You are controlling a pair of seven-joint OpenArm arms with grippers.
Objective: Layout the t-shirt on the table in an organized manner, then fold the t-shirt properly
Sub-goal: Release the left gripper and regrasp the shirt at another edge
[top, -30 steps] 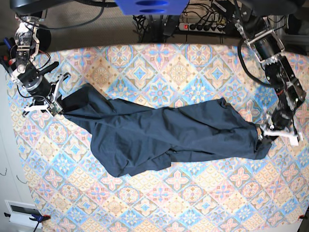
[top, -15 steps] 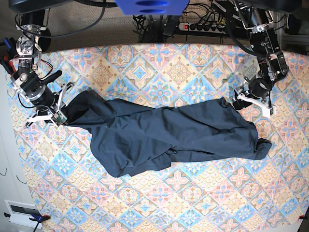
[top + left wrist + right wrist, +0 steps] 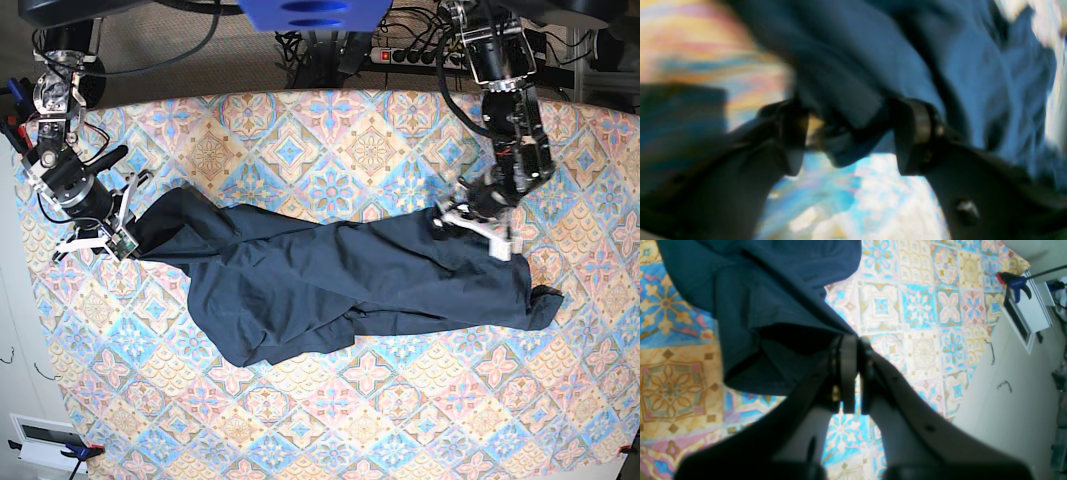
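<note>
The dark navy t-shirt (image 3: 330, 280) lies stretched left to right across the patterned table (image 3: 400, 420), wrinkled and bunched at the lower left. My right gripper (image 3: 122, 238) is at the shirt's left end. The right wrist view shows that gripper (image 3: 851, 340) shut on a fold of the t-shirt (image 3: 773, 290), lifted a little above the table (image 3: 923, 306). My left gripper (image 3: 470, 225) sits over the shirt's upper right edge. In the blurred left wrist view, its jaws stand apart (image 3: 853, 140) with a loose edge of the t-shirt (image 3: 873, 50) between them.
A white box with a blue clamp (image 3: 45, 440) sits off the table's front left corner, and shows too in the right wrist view (image 3: 1030, 306). A power strip and cables (image 3: 420, 55) lie behind the table's far edge.
My left gripper left the shirt's right end, rose toward the far side, then came left onto the upper right edge. The right end now lies flat. My right gripper shifted slightly, still holding.
</note>
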